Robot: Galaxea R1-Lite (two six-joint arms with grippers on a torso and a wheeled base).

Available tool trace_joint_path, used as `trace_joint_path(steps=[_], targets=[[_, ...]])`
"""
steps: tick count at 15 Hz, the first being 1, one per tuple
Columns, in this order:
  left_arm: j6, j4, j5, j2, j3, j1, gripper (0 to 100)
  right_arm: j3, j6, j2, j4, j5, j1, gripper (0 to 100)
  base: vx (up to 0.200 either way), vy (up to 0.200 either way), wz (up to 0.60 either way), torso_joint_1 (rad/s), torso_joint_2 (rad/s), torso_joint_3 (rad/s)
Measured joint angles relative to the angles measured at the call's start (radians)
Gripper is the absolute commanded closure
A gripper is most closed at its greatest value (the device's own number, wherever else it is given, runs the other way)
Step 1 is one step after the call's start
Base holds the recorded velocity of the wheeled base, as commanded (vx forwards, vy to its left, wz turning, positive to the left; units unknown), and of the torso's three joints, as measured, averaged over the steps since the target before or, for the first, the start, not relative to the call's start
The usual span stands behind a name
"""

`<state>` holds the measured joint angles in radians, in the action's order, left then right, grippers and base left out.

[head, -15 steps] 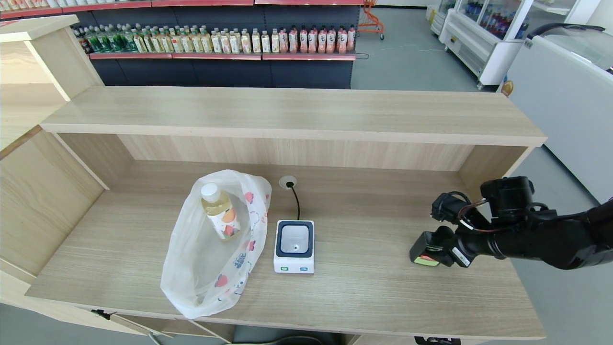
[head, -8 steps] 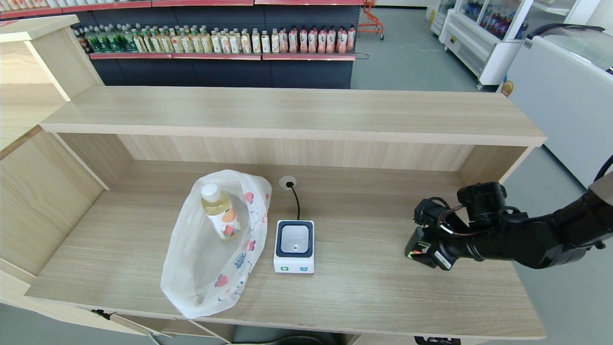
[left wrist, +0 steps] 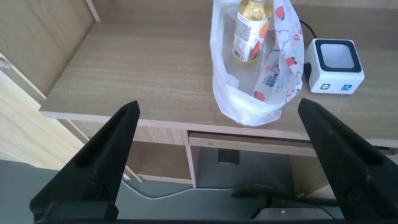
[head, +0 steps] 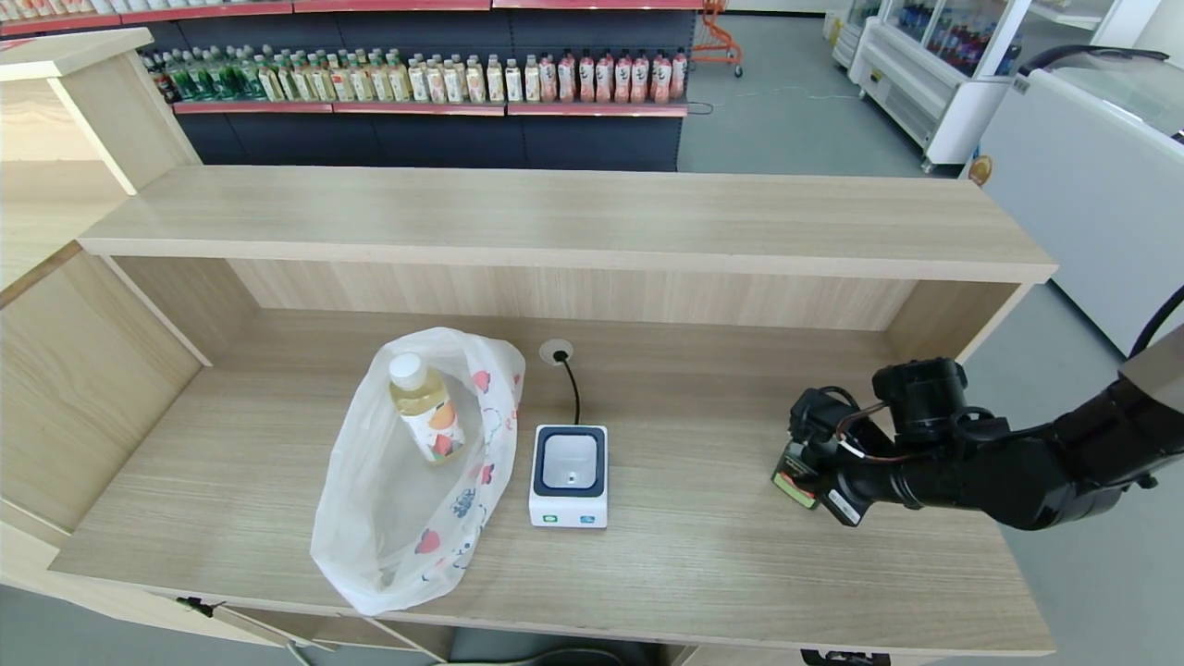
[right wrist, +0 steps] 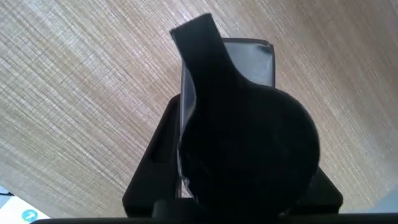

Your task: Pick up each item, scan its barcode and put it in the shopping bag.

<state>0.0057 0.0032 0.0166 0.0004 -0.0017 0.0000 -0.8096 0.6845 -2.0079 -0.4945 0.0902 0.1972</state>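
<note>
Pinching a small dark box [head: 788, 484] over the surface [head: 703, 564], the right end effector [head: 801, 473] sits well apart from the scanner [head: 568, 474], which lies to its left, with the shopping bag [head: 407, 527] just beyond.

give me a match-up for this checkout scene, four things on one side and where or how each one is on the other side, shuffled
Things
1. bottle
2. scanner
3. small dark box
4. left gripper

Place or state
a. jaws wide apart, nothing between them
b. held in the right gripper, over the counter
c. inside the shopping bag
d. on the counter, right beside the shopping bag

Pairs: 1-c, 2-d, 3-b, 4-a
</note>
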Motion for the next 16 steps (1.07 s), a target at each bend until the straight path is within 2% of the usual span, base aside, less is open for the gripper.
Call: trace_joint_path(steps=[4,6,7,9,11,13,15,16], targets=[[0.000,0.000,0.000,0.000,0.000,0.000,0,0.133,0.004,0.149,-0.098,-0.003,-0.002,100,0.000,0.000,0.00,0.000,0.00,0.000],[0.000,0.000,0.000,0.000,0.000,0.000,0,0.256,0.026,0.266,-0.144,-0.003,-0.002,100,0.000,0.000,0.00,0.000,0.00,0.000],[0.000,0.000,0.000,0.000,0.000,0.000,0,0.320,0.079,0.316,-0.164,0.001,0.005,100,0.000,0.000,0.00,0.000,0.00,0.000],[0.000,0.000,0.000,0.000,0.000,0.000,0,0.393,0.287,0.401,-0.202,0.060,0.014,100,0.000,0.000,0.00,0.000,0.00,0.000],[0.000,0.000,0.000,0.000,0.000,0.000,0,0.414,0.537,0.448,-0.228,0.290,0.018,100,0.000,0.000,0.00,0.000,0.00,0.000],[0.000,0.000,0.000,0.000,0.000,0.000,0,0.418,0.901,0.463,-0.220,0.523,0.015,100,0.000,0.000,0.00,0.000,0.00,0.000],[0.000,0.000,0.000,0.000,0.000,0.000,0,0.410,1.207,0.449,-0.175,0.663,0.055,100,0.000,0.000,0.00,0.000,0.00,0.000],[0.000,0.000,0.000,0.000,0.000,0.000,0,0.404,1.274,0.437,-0.162,0.699,0.104,100,0.000,0.000,0.00,0.000,0.00,0.000]])
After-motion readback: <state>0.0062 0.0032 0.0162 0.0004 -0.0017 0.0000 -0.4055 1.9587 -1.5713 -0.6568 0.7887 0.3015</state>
